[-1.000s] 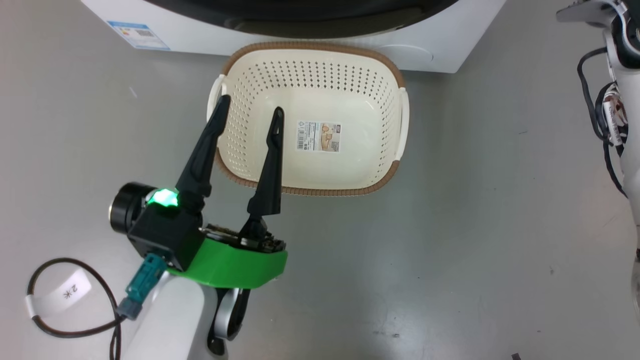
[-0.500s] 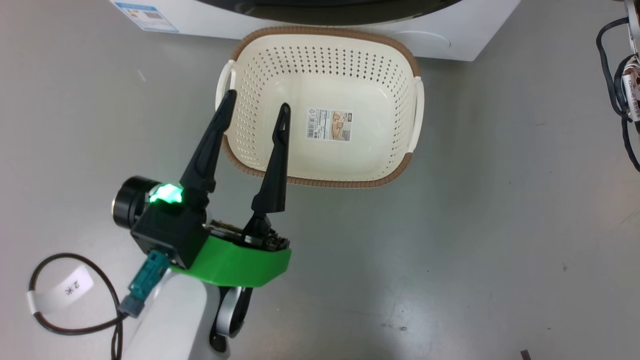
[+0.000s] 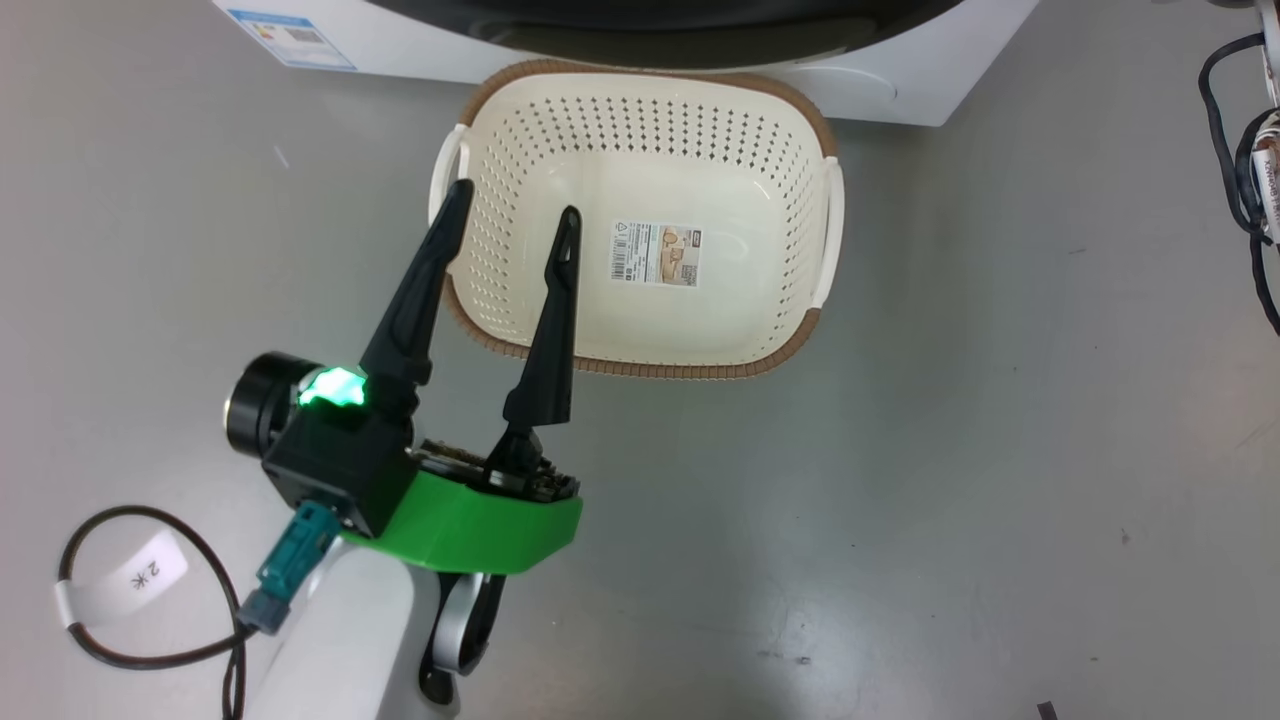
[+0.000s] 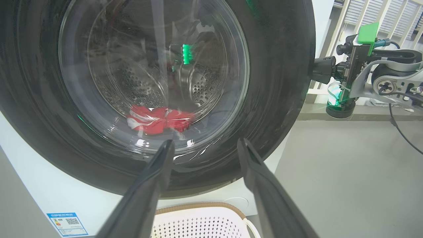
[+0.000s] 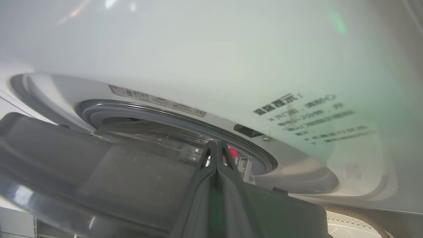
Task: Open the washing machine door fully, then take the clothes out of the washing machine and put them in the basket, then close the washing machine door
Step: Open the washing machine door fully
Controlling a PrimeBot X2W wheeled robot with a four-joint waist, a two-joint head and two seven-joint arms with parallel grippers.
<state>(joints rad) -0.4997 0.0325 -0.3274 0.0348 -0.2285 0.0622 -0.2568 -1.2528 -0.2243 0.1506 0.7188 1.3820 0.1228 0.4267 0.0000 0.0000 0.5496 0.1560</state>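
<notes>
Door-opening step: door (image 5: 99, 172) barely ajar.
My right pincer (image 5: 216, 146), pressed together, sits hooked behind its edge; left pincer (image 3: 515, 205) spread, idle. Next I must swing it wide.

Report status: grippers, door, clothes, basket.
Left gripper open, empty, over basket. Right gripper shut at edge of door; door ajar. Clothes in drum. Basket empty, on floor below door.
</notes>
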